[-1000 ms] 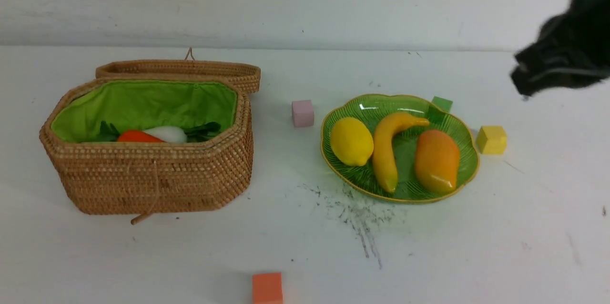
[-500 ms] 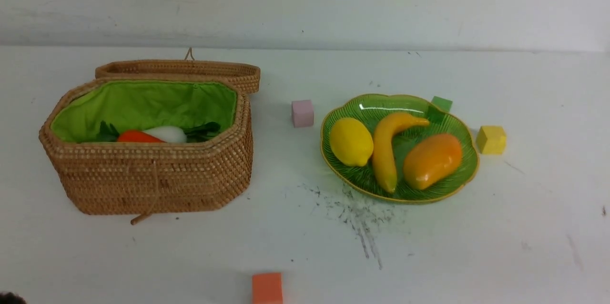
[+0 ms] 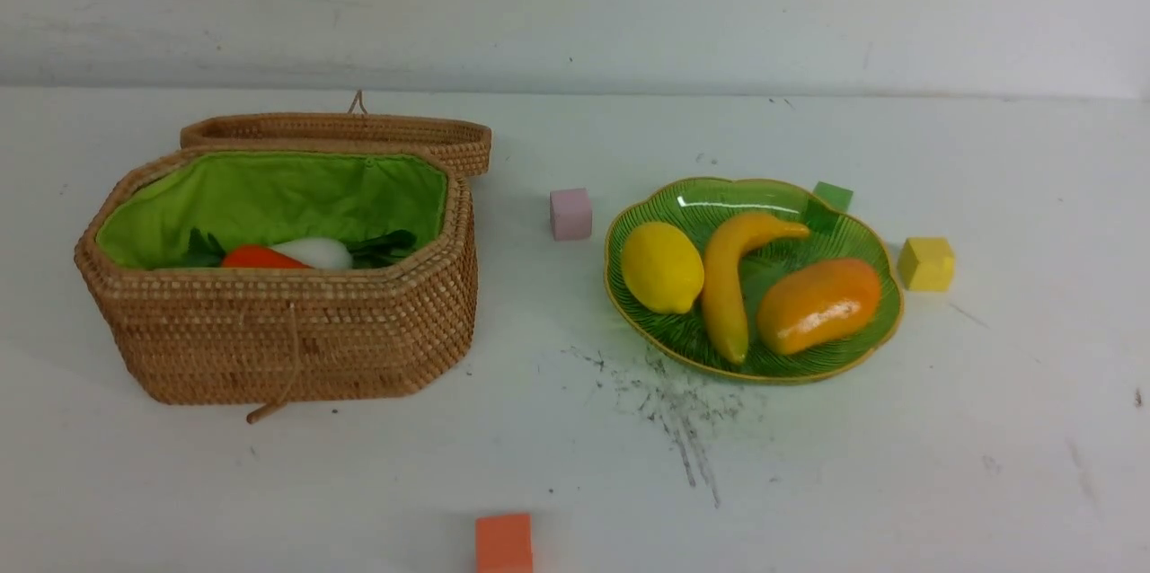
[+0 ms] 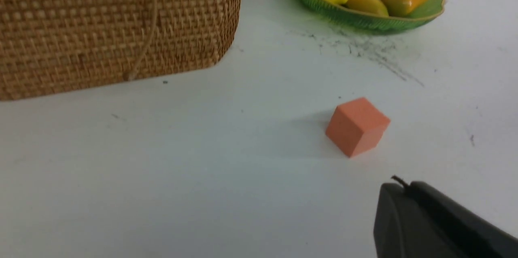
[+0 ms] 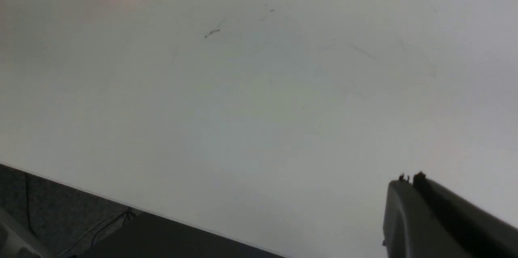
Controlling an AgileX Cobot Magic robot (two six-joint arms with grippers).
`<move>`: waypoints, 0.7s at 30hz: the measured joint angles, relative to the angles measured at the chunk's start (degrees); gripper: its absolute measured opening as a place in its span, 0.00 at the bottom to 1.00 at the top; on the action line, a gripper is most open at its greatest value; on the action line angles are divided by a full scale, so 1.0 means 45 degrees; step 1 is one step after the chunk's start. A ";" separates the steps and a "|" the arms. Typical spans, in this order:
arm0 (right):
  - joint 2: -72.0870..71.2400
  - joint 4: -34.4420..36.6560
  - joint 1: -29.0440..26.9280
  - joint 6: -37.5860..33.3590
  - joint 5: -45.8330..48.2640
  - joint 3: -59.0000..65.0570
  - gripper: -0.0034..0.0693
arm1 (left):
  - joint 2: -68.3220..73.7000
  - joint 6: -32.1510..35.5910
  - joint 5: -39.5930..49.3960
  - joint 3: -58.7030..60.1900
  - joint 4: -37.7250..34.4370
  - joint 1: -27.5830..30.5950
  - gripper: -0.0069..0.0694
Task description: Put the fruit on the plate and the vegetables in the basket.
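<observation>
Resting on the green plate [image 3: 876, 326] are all three fruits: the lemon [image 3: 662, 267] at its left, the banana [image 3: 729, 284] in the middle with its stalk pointing away from the robot, and the mango [image 3: 818, 305] lying aslant at the right, its near end touching or almost touching the banana. In the open wicker basket [image 3: 296, 339] the carrot [image 3: 259, 259] and the white radish [image 3: 316, 251] show above the near wall; the gourd is hidden, probably lower inside. The sorting thus looks finished.

The fruits appear glossy, hard and light, so likely to slip or roll under a pinch; the mango and lemon would best be taken across the waist, the banana at mid-length. The plate looks brittle and shallow.

Neither arm shows in the front view. Each wrist view shows only one dark finger, the left finger [image 4: 429, 221] near the orange cube [image 4: 357, 126], the right finger [image 5: 437, 221] over bare table; both grippers are shut.
</observation>
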 joint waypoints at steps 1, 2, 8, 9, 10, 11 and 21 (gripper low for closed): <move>-0.0004 0.0000 0.0000 0.0000 -0.0002 0.0000 0.07 | 0.0000 0.0000 -0.0039 0.0098 0.0000 0.0000 0.07; -0.0038 -0.0034 -0.0018 0.0000 -0.0002 0.0000 0.07 | 0.0000 0.0000 -0.0078 0.0174 0.0000 0.0000 0.07; -0.1474 -0.1040 -0.1722 -0.0467 -0.2174 0.0901 0.05 | 0.0000 0.0000 -0.0277 0.0321 -0.0003 0.0000 0.07; -0.1560 -0.1026 -0.1802 -0.0521 -0.2174 0.0999 0.05 | 0.0000 0.0000 -0.0277 0.0321 -0.0014 0.0000 0.07; -0.2206 -0.0973 -0.2334 -0.0821 -0.3652 0.1681 0.03 | 0.0000 0.0000 -0.0283 0.0321 -0.0014 0.0000 0.07; -0.2680 -0.0943 -0.2671 -0.1040 -0.5066 0.2523 0.02 | 0.0000 0.0000 -0.0283 0.0321 -0.0014 0.0000 0.07; -0.5269 -0.1026 -0.3891 -0.0547 -1.1003 0.9109 0.02 | 0.0000 0.0000 -0.0309 0.0321 -0.0038 0.0000 0.07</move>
